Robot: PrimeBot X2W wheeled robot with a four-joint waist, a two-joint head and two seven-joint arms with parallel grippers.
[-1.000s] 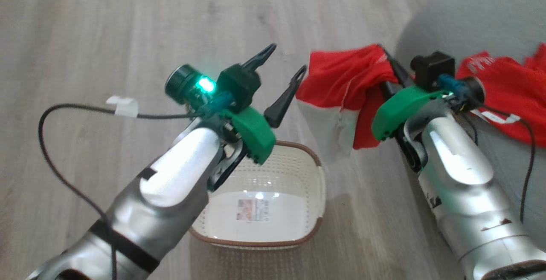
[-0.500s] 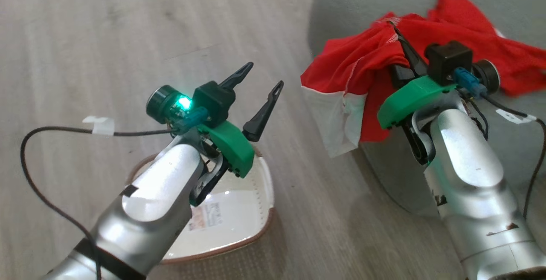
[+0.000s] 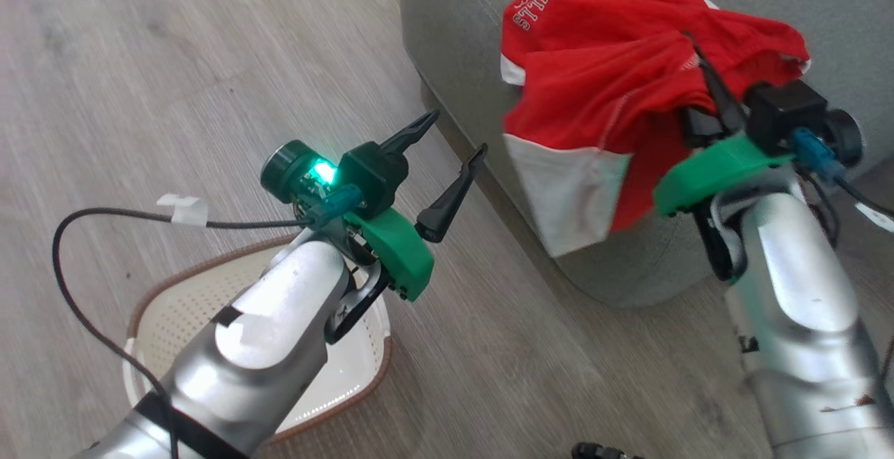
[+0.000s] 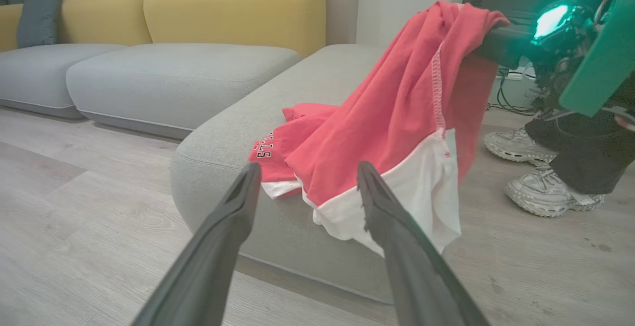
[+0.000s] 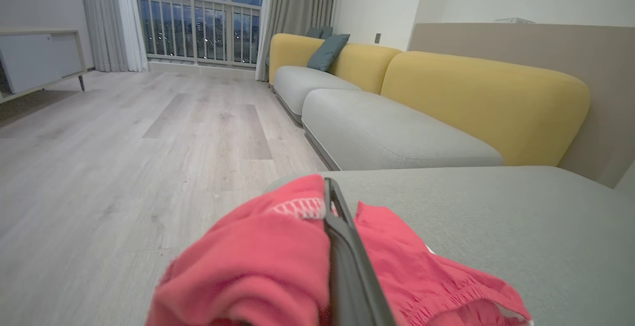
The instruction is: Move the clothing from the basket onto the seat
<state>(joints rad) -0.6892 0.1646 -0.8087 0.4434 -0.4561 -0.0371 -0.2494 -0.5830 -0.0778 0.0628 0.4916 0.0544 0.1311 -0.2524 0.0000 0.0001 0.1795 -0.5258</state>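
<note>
One grey seat occupies the head view from 12 to 3 o'clock. A second ago it showed only at the 2 o'clock corner; the head camera has since swung toward it.

Of the clothing, the lettered garment lies on the seat at 1 o'clock. The held garment hung over bare floor a second ago. It now drapes across the seat's near corner, its white panel trailing down the side.

At 8 o'clock the basket stands on the floor, well apart from the seat. Its visible part holds nothing; the rest is behind the left forearm.

At 2 o'clock the right gripper has its jaws pinched tight on the held garment. Near centre the left gripper has its jaws fully spread and carries nothing.

Judgement: the transfer is nearly complete; lowering and release remain.
</note>
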